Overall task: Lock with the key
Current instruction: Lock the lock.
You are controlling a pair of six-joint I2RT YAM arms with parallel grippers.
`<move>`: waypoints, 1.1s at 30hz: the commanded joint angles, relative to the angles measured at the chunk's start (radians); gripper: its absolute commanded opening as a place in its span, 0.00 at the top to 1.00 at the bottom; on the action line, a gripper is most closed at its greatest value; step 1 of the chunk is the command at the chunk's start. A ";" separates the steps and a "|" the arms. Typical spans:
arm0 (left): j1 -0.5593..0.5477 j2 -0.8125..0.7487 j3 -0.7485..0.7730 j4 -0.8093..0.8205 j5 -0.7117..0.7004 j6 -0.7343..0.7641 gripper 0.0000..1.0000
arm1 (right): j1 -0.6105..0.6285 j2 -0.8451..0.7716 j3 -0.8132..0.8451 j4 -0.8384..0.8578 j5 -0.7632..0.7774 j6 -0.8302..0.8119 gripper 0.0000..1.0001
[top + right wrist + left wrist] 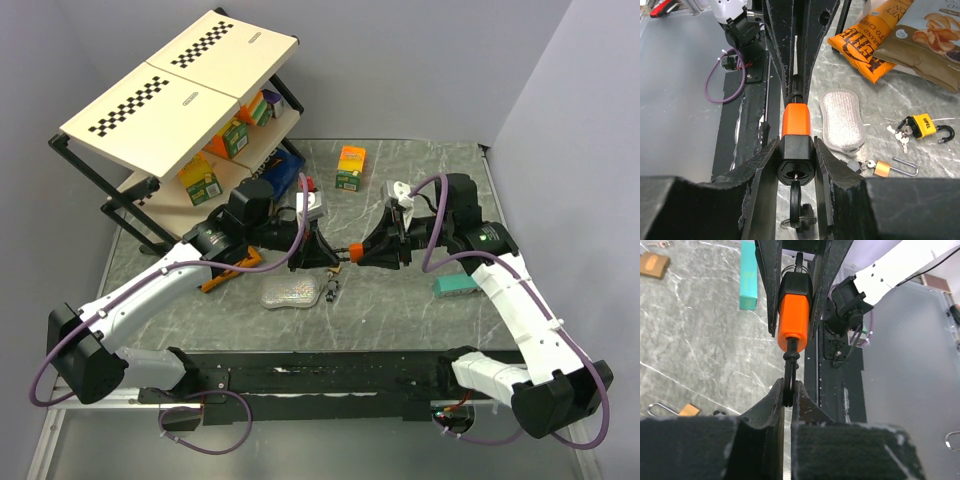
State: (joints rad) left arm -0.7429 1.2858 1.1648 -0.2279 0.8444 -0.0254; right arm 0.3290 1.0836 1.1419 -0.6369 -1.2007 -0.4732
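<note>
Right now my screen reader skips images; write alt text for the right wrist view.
The right end effector clamps an orange padlock with a key in its keyhole; the left end effector grips its far end. A yellow padlock lies nearby.

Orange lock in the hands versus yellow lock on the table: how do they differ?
The orange lock is held off the table by the right hand, left hand on its shackle, key inserted; the yellow lock lies flat, unlocked, keys beside it. Both are padlocks.

Marbled grey table (420, 300) sitting between plain walls (420, 60).
A black-framed shelf rack (128, 217) is standing at its far-left corner, checker-striped top panels (200, 90) sloping; even light is covering the surface.
</note>
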 commanded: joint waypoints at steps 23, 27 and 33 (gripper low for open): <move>-0.076 0.090 0.072 0.351 0.047 -0.153 0.99 | 0.171 0.059 -0.019 0.148 -0.091 0.074 1.00; -0.076 0.080 0.061 0.305 0.039 -0.113 0.99 | 0.170 0.078 0.015 0.085 -0.085 0.035 1.00; -0.018 0.007 -0.013 0.202 0.050 -0.041 0.99 | 0.044 0.114 0.120 -0.185 -0.072 -0.100 0.84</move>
State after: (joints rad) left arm -0.7471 1.3319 1.1534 -0.2386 0.8917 -0.0990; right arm 0.3859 1.1606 1.1702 -0.7544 -1.1637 -0.4709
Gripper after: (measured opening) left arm 0.067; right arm 0.373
